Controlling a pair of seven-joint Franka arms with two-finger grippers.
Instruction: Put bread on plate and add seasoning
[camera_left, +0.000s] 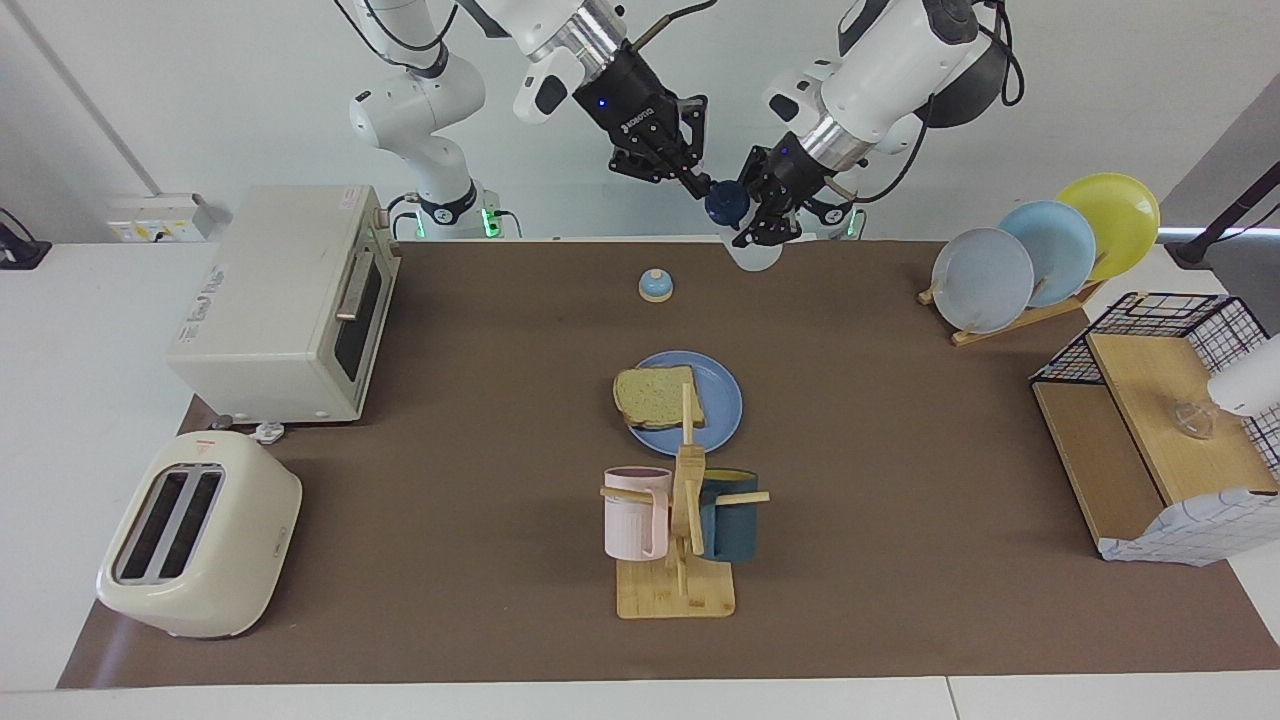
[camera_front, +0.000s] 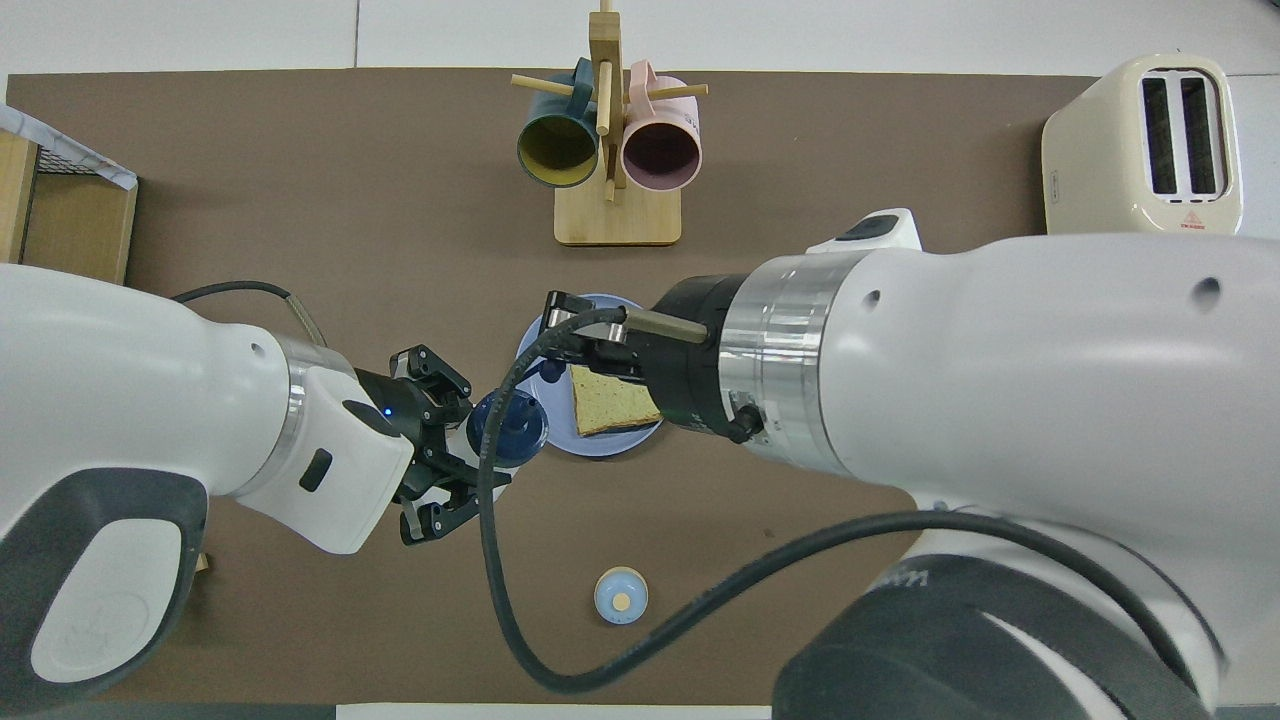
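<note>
Resting already on the round, flat blue plate (camera_left: 715, 400), at its nine o'clock side, the square, crusty bread (camera_left: 655, 396) awaits seasoning. Held aloft near the robots' table edge, the translucent plastic seasoning bottle (camera_left: 752, 255) sits clenched in the left gripper (camera_left: 762, 222); the right gripper (camera_left: 697, 187), pinched closed, meets its glossy navy cap (camera_left: 726, 203). Sprinkling remains.
</note>
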